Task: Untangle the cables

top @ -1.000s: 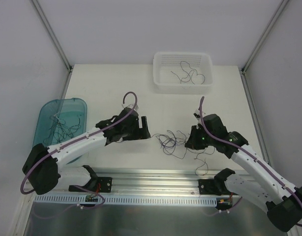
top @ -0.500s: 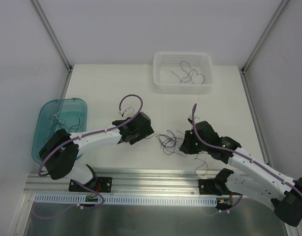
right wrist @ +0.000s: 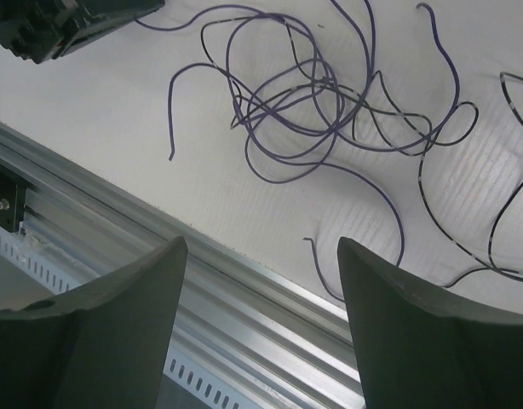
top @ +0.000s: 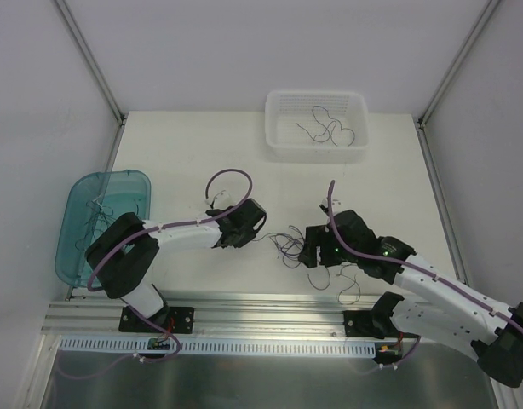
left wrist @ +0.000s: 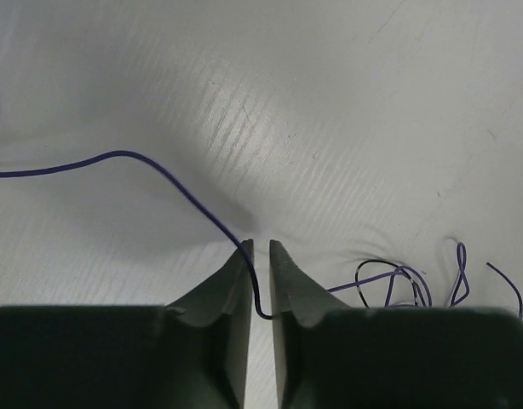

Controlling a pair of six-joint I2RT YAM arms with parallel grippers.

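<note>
- Tangled cables (top: 289,245): a loose clump of hair-thin dark purple and black wires lies on the flat white table (top: 185,153), near its front edge and between the two arms. Single ends trail out of the clump towards the near side and the right.
- Left gripper (left wrist: 260,249): positioned low over the table on the left side of the clump, tips pointing towards it. The two dark fingers are drawn almost together, with only a narrow slit between them.
- Purple strand (left wrist: 159,170): one wire runs across the table from the left, curves down and enters that slit. The wrist view does not show whether the fingers actually clamp it.
- Right gripper (right wrist: 261,256): positioned just beside the clump on its right side. Its fingers are spread wide and hold nothing. The clump lies on the table beyond the tips.
- Aluminium rail (top: 261,307): runs along the near table edge, below the right gripper's fingers in the wrist view.
- White perforated plastic basket (top: 278,149): stands at the far edge of the table, with a few dark loose strands (top: 330,132) inside.
- Translucent teal plastic tray (top: 74,213): sits at the left edge, with more thin wires (top: 108,223) inside.
</note>
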